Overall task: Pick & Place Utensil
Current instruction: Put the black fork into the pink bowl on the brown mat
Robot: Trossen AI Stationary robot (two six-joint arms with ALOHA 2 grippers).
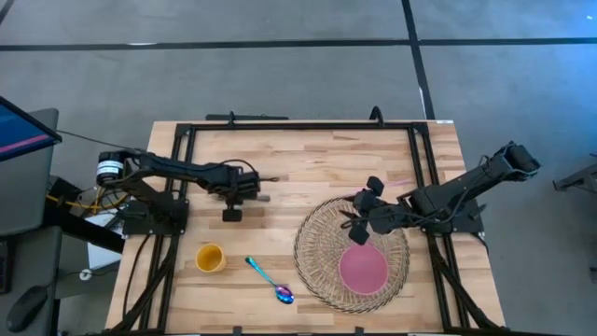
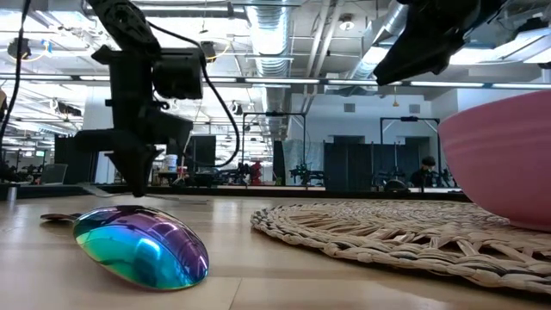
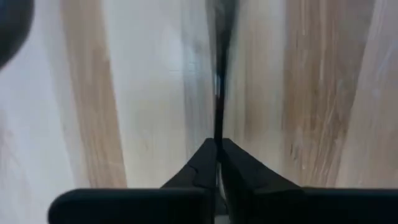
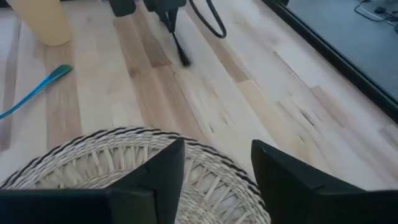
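Observation:
My left gripper [image 1: 241,194] hangs over the far-left part of the table, pointing down, shut on a thin dark utensil [image 3: 218,93]. From the right wrist view this utensil [image 4: 179,48] slants down toward the wood. An iridescent spoon [image 1: 270,280] lies flat near the table's near edge; its bowl [image 2: 142,245] is at the lower left of the low view. My right gripper [image 1: 359,219] is open above the far part of a round woven mat [image 1: 322,245]; its fingers [image 4: 160,171] hover over the weave. A pink bowl [image 1: 363,269] sits on the mat. My left gripper pinches the thin dark utensil between its two fingertips [image 3: 208,163], coming from above. The utensil's shaft [image 3: 218,124] sticks out past the fingers toward the table. Whether its lower end [image 4: 185,61] touches the wood, I cannot tell.
A yellow cup [image 1: 211,258] stands left of the spoon, near the left edge. A black frame [image 1: 298,126] runs around the far and side edges of the table. Bare wood lies between the left gripper and the mat.

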